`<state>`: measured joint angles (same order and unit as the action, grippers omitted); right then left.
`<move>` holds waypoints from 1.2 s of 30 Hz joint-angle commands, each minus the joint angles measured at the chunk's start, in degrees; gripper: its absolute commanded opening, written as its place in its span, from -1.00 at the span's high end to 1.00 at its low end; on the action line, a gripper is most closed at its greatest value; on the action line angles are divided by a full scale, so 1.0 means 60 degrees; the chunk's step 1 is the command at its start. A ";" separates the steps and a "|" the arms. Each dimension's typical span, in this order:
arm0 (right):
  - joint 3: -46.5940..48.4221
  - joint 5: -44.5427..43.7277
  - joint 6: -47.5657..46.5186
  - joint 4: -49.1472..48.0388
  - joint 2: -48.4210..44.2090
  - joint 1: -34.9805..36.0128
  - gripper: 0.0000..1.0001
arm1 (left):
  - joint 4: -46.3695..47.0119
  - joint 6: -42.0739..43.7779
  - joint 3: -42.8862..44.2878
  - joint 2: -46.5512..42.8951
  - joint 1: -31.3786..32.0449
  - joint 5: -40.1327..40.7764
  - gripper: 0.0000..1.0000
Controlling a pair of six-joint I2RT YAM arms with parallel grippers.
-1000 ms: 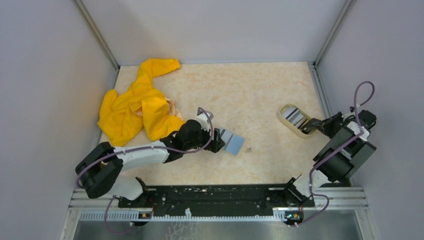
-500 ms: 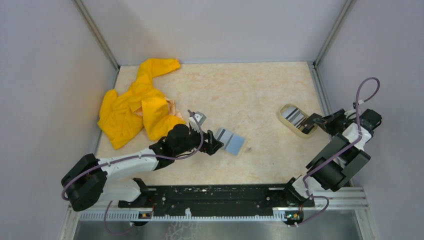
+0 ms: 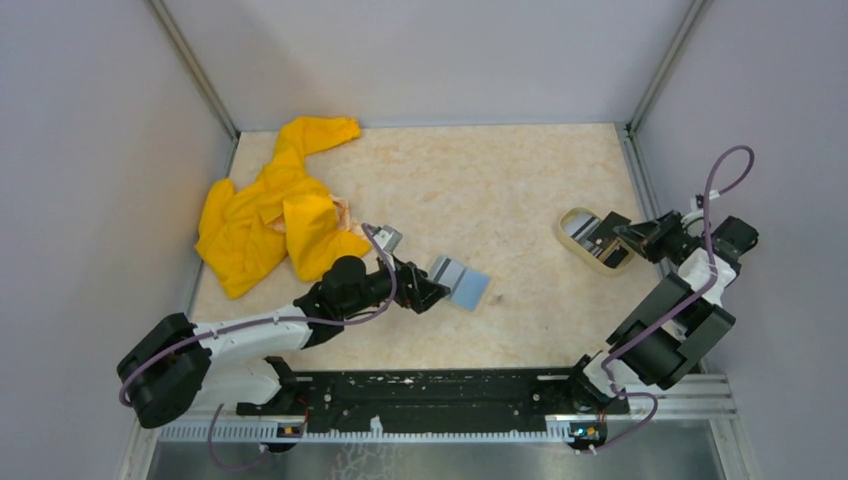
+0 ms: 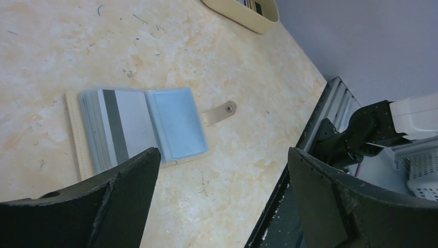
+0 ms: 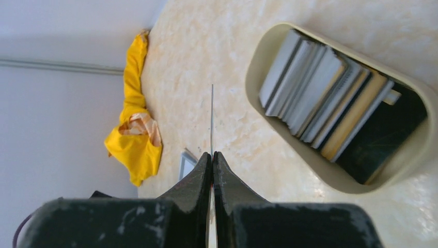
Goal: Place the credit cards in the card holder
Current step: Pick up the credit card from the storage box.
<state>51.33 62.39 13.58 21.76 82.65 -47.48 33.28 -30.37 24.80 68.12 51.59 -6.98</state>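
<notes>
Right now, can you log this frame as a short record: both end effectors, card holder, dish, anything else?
left end effector: open, empty, card holder just ahead
right end effector: shut on a credit card, seen edge-on, close to the dish
card holder: open, flat on the table, dark-striped card showing on one half
dish: cream, oval, holds a row of cards on edge
other: yellow cloth, far left

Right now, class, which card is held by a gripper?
The card pinched edge-on in the right gripper. The others lie in the dish or the holder.
</notes>
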 commanded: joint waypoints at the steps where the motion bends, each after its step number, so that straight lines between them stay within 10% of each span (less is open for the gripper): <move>1: -0.0091 0.1393 -0.0173 -0.0732 -0.0581 0.0659 1.00 | 0.1151 -0.0772 -0.0317 -0.0206 -0.0108 -0.0570 -0.98; 12: -0.1160 0.2742 0.1490 -0.3496 -0.1669 0.3368 1.00 | 0.4935 -0.2875 -0.2380 -0.0205 -0.0191 -0.1119 -0.98; 23: -0.2127 0.2876 0.3270 -0.6862 -0.2390 0.6075 1.00 | 0.5414 -0.2434 -0.2705 -0.0443 -0.0198 -0.0770 -0.94; 36: -0.1864 0.2953 0.2115 -0.6853 -0.1661 0.9234 1.00 | 0.9877 -0.1568 -0.2478 0.2076 -0.0191 -0.0821 -0.86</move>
<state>38.54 79.31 31.66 -19.14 72.95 5.26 77.21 -41.21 8.73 75.83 50.61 -10.74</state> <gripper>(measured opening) 0.006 0.940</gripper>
